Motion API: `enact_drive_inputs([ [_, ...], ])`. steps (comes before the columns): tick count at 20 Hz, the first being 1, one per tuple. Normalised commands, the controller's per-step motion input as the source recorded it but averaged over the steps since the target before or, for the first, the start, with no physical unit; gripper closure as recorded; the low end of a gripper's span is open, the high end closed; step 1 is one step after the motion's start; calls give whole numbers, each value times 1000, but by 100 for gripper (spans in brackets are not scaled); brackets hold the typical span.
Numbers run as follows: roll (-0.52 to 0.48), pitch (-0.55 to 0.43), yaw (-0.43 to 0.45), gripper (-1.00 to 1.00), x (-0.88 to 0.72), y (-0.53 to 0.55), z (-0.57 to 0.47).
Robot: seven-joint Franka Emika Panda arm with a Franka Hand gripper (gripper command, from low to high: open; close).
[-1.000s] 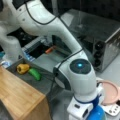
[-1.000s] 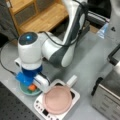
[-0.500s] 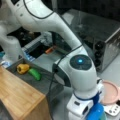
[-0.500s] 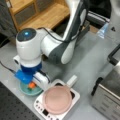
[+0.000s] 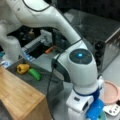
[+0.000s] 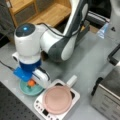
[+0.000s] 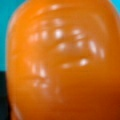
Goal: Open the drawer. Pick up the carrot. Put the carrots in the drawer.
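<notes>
in a front view the drawer (image 5: 37, 80) stands open, dark grey, holding a yellow pepper (image 5: 23, 68). in a front view the gripper (image 6: 31, 83) sits over the light blue bowl (image 6: 26, 90) with the carrot (image 6: 31, 82); its grip is closed on it. in the wrist view the carrot (image 7: 62, 62) is glossy orange, already grasped and lifted; the pick-up step calls for a firm close.
</notes>
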Motion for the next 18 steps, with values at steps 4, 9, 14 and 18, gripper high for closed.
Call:
enact_drive_inputs([
  [4, 35, 142, -68, 100, 55, 62, 199],
  [9, 32, 134, -80, 100, 61, 68, 151],
  [14, 38, 129, -96, 100, 40, 112, 177],
  [18, 49, 89, -113, 100, -25, 134, 204],
])
